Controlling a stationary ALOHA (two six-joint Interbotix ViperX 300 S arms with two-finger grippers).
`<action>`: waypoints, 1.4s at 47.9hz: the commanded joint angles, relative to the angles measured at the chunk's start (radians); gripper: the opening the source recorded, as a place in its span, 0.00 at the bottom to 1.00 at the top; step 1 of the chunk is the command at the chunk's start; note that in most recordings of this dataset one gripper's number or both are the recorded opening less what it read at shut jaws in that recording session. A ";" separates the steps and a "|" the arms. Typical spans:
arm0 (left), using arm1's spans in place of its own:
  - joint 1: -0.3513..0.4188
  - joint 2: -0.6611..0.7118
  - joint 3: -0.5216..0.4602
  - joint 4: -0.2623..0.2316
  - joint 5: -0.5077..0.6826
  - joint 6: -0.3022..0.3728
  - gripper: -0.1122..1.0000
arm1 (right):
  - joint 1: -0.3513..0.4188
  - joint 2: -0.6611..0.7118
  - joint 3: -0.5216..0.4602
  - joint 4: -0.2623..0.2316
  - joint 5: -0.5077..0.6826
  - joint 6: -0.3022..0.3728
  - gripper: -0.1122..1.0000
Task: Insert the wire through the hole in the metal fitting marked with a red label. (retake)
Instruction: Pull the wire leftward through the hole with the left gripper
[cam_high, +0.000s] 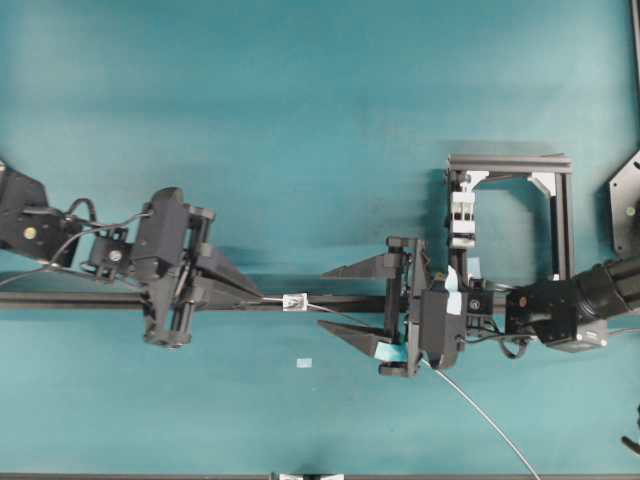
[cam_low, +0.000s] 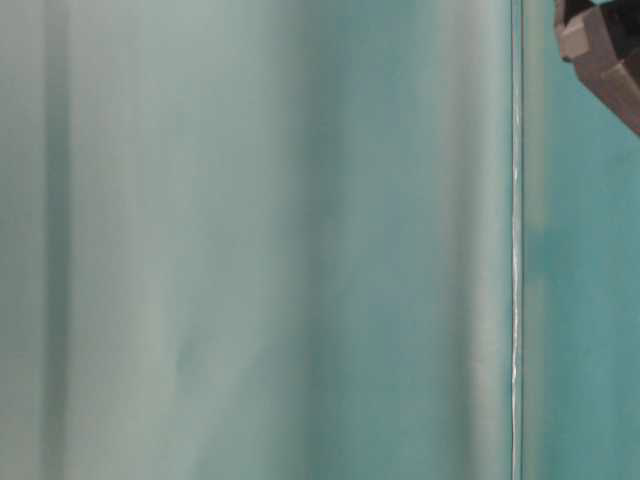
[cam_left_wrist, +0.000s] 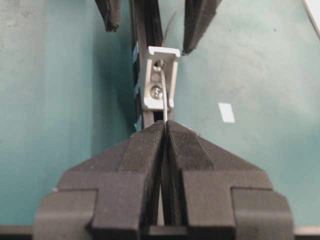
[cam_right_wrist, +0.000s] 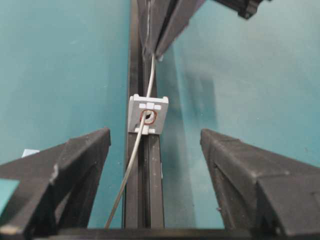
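Observation:
The small silvery metal fitting (cam_high: 294, 301) sits on a black rail between my two grippers. In the right wrist view a red ring marks the hole (cam_right_wrist: 149, 116) in the fitting (cam_right_wrist: 148, 106). The pale wire (cam_right_wrist: 128, 170) passes through that hole. My left gripper (cam_left_wrist: 164, 124) is shut on the wire (cam_left_wrist: 163, 95) just behind the fitting (cam_left_wrist: 161, 95). In the overhead view the wire (cam_high: 480, 410) trails off to the lower right. My right gripper (cam_right_wrist: 155, 134) stands open astride the rail, its fingers clear of the wire. From overhead, the left gripper (cam_high: 257, 294) and right gripper (cam_high: 345, 305) face each other.
The black rail (cam_high: 340, 300) runs left to right across the teal table. A black frame (cam_high: 560, 215) stands behind the right arm, with a black plate (cam_high: 625, 205) at the right edge. A small pale tag (cam_high: 304, 362) lies near the fitting. The table-level view is a teal blur.

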 joint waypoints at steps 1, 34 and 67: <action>-0.011 -0.055 0.020 0.003 0.000 0.002 0.01 | 0.002 -0.031 -0.005 -0.003 -0.005 -0.002 0.84; -0.044 -0.204 0.207 0.008 0.000 0.003 0.01 | 0.002 -0.032 -0.005 -0.003 -0.005 0.003 0.84; -0.089 -0.247 0.262 0.009 0.037 -0.009 0.01 | 0.002 -0.032 -0.011 -0.003 -0.005 0.003 0.84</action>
